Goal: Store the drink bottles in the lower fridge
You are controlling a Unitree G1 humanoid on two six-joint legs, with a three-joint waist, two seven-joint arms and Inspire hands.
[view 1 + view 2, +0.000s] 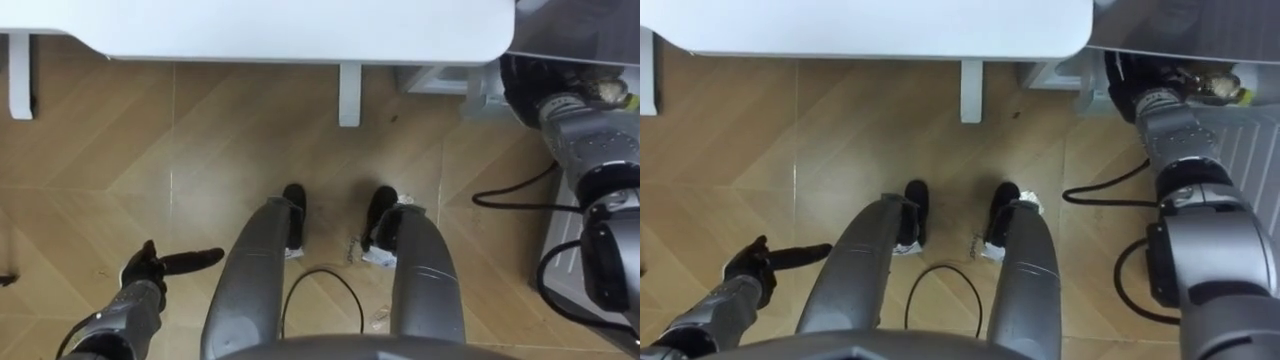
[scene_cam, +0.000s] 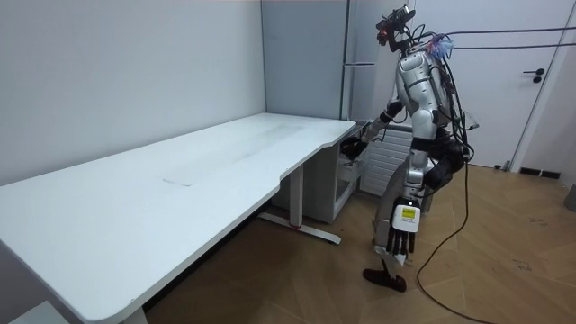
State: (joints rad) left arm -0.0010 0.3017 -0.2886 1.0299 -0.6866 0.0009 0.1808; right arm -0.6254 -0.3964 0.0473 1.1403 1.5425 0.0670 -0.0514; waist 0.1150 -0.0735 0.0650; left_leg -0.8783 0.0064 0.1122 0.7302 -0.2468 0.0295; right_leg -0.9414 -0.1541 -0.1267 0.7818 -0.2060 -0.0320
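- Nearest you, the left hand (image 1: 150, 268) hangs low beside the robot's left leg. Its fingers (image 1: 195, 261) are straight and apart, pointing down to the floor, with only the thumb across toward the leg, and they hold nothing.
- Below it you see the wooden floor (image 1: 150, 150), with both of the robot's feet planted side by side, just short of the counter.
- The white counter (image 1: 300, 25) runs across the top of the eye views, and one of its legs (image 1: 349, 95) stands on the floor ahead of the feet.
- In the room view the robot stands upright at the counter's end, facing it, with the fridge just beyond on its right side.
- The right arm reaches forward and out past the counter's corner. The right hand (image 2: 355, 146) sits low at the front of the lower fridge (image 2: 349, 176).
- You cannot tell whether the right hand's fingers are apart or clamped, because they are lost in the dark at the opening.
- A small brownish object (image 1: 1221, 85) shows just beside the right wrist, inside that dark opening. It is the one thing here that may be a drink, but you cannot tell for sure, nor whether the hand is touching it.
- Farthest off, the tall grey fridge (image 2: 360, 45) rises above the lower compartment, against the wall.
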